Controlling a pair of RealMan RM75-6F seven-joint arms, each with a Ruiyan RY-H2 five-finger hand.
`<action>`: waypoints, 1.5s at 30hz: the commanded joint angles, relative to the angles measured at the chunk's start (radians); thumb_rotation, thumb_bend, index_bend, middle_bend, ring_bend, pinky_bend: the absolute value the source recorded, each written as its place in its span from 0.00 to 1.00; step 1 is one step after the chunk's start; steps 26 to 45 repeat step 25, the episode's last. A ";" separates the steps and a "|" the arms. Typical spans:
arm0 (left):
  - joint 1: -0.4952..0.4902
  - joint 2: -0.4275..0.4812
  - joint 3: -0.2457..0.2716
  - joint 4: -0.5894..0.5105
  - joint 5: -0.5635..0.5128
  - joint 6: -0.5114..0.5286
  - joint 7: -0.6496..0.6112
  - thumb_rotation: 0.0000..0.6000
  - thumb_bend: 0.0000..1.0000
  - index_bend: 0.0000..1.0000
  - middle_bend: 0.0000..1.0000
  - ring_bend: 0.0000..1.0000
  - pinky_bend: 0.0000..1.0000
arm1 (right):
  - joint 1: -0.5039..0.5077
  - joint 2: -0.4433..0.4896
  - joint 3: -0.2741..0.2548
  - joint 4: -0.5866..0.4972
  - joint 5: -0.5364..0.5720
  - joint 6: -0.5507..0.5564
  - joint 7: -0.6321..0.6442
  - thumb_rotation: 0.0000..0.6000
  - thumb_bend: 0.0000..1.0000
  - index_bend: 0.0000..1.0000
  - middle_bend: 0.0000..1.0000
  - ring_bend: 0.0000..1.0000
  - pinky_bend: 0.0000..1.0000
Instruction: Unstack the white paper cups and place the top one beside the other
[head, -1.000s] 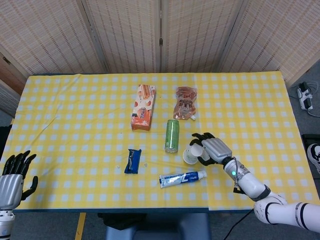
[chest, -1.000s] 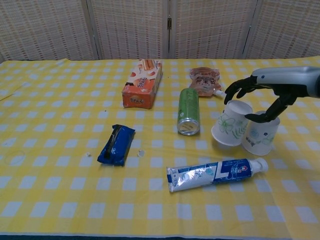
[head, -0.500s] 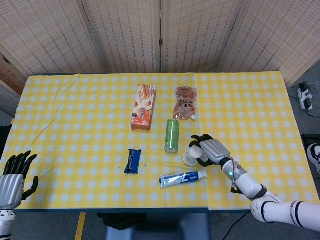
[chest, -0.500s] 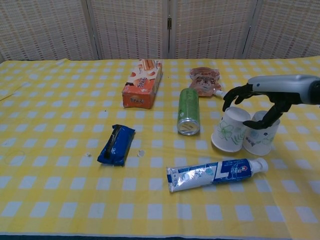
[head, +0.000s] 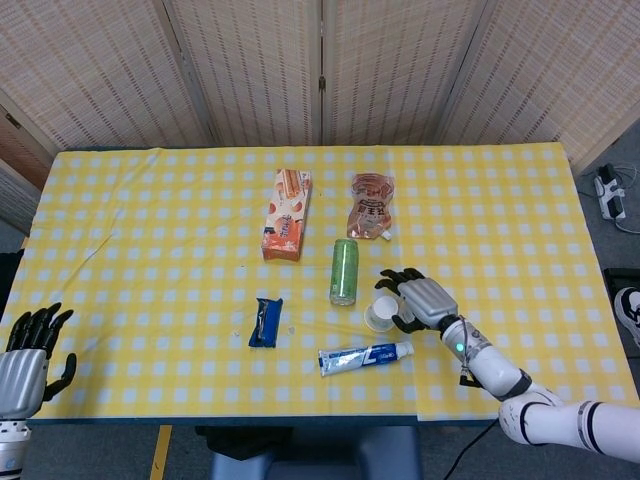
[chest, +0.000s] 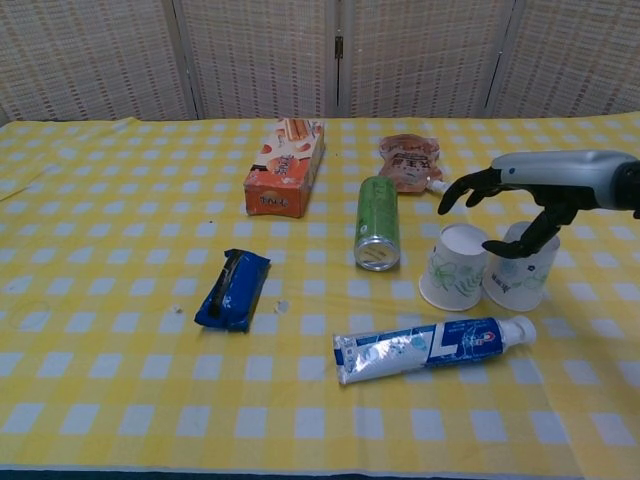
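Observation:
Two white paper cups with green print stand side by side on the yellow checked cloth. The left cup (chest: 453, 268) (head: 380, 314) stands free, just right of the green can. The right cup (chest: 522, 275) sits against it, and my hand hides it in the head view. My right hand (chest: 535, 190) (head: 422, 300) hovers over both cups with its fingers (chest: 462, 188) spread above the left cup and touching nothing. Its thumb (chest: 512, 243) reaches down to the top of the right cup; I cannot tell if it touches. My left hand (head: 24, 358) hangs open off the table's front left corner.
A toothpaste tube (chest: 430, 345) lies just in front of the cups. A green can (chest: 377, 223) lies on its side to their left, with a brown pouch (chest: 408, 160) behind it. An orange box (chest: 284, 168) and a blue wrapper (chest: 232, 290) lie further left.
The left cup has gone from tilted in my right hand to standing on the cloth. The fingers have lifted off it and spread. The left hand has barely moved.

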 joint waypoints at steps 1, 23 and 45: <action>0.000 0.001 -0.001 -0.001 0.001 0.001 0.000 1.00 0.57 0.16 0.11 0.09 0.00 | -0.011 0.014 0.002 -0.016 -0.016 0.016 0.011 1.00 0.49 0.16 0.09 0.12 0.06; -0.011 0.012 -0.006 -0.041 0.037 0.031 0.030 1.00 0.57 0.16 0.11 0.09 0.00 | -0.472 0.097 -0.157 0.009 -0.508 0.765 0.009 1.00 0.49 0.13 0.06 0.10 0.05; -0.012 0.016 -0.006 -0.055 0.041 0.035 0.041 1.00 0.57 0.16 0.11 0.09 0.00 | -0.512 0.088 -0.169 0.035 -0.530 0.810 0.027 1.00 0.49 0.13 0.06 0.10 0.05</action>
